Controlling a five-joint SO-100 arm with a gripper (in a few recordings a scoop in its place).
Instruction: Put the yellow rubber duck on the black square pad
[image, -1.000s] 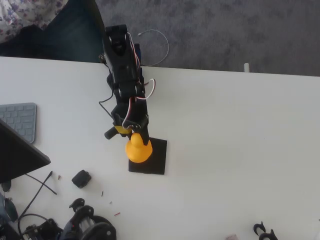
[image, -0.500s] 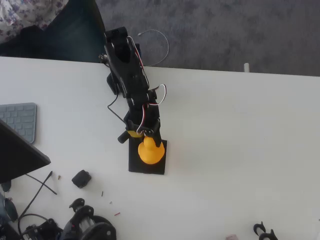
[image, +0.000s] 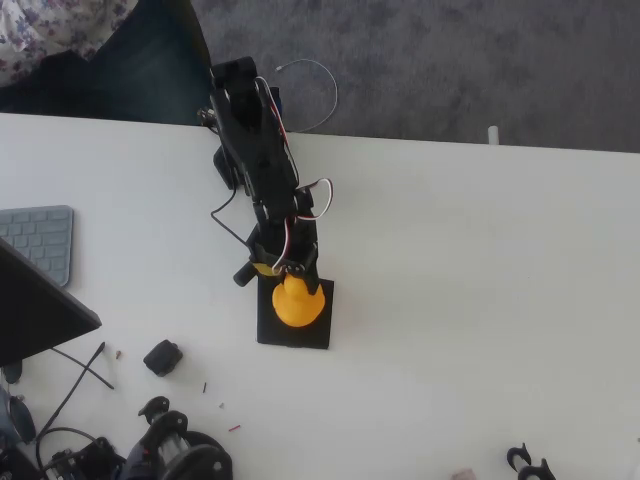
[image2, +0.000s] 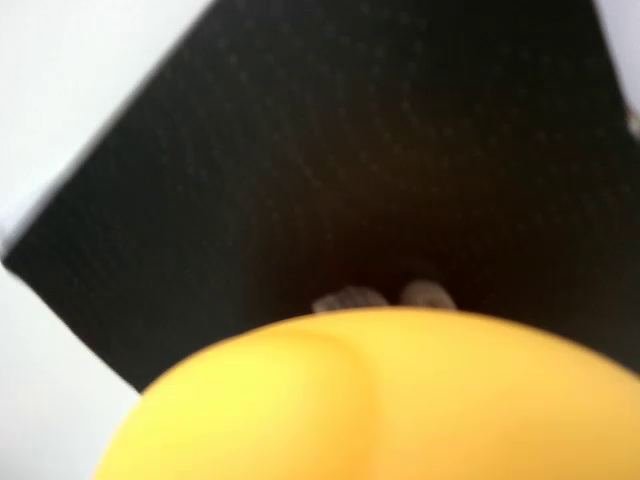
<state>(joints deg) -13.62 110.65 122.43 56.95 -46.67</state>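
Note:
In the overhead view, the yellow rubber duck is over the middle of the black square pad, which lies flat on the white table. My gripper reaches down from the black arm at the far table edge and is shut on the duck's upper end. From the wrist view, the duck is a blurred yellow mass at the bottom, very close to the lens. The pad spreads behind it, with a small greyish mark just past the duck. I cannot tell whether the duck touches the pad.
A grey keyboard and a dark monitor corner sit at the left. A small black block, cables and black parts lie at the lower left. A black clip is at the bottom right.
The arm swung right, carrying the duck from the pad's left side to above its middle. Over the last half second it barely moved.

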